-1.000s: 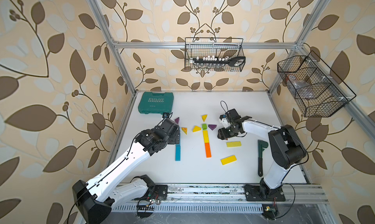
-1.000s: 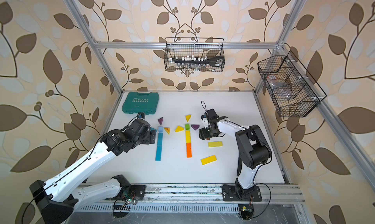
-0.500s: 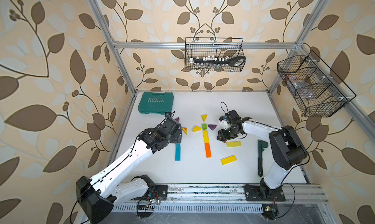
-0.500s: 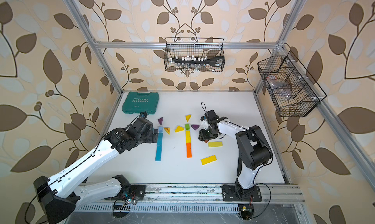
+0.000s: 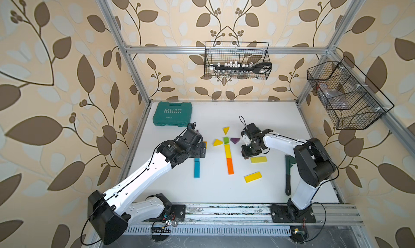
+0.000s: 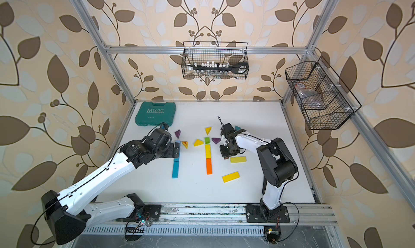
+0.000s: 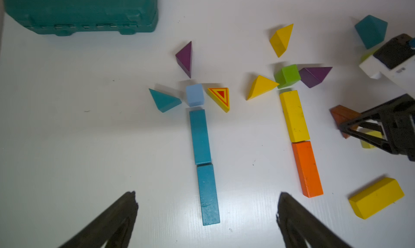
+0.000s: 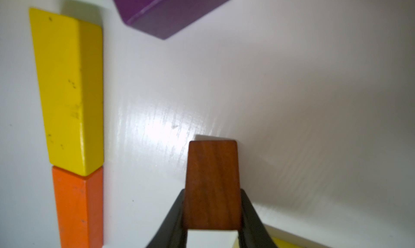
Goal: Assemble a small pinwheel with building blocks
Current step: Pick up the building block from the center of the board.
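Right hand (image 8: 213,190): clamped on the brown block (image 8: 212,163), one finger on each long side; the narrow width suited a firm pinch.
Brown block, place: at 4 o'clock of the green cube (image 7: 288,74), near the yellow bar (image 7: 294,115); whether it was clear of the counter (image 5: 280,114) could not be told.
Left hand (image 7: 206,197): spread wide, holding nothing, hovering over the teal bars (image 7: 199,136); probably kept out of the right arm's way.
Wheel in work: green cube as hub; yellow bar and orange bar (image 7: 306,168) end to end at its 6 o'clock as stem.
Blades: purple wedge (image 7: 314,74) at 3 o'clock and one of the yellow wedges (image 7: 260,87) at 9 o'clock, points touching the hub; the other at 12 o'clock, apart.
Second wheel: pale blue cube (image 7: 195,95), at 9 o'clock of the green cube, teal bars beneath it.
Spares: two yellow blocks (image 5: 253,176) at 3 to 4 o'clock of the stem.
Not stock: case (image 5: 172,116), wrench (image 5: 288,172).
Judgement: brown block likely bound for the wheel; its slot was unclear.
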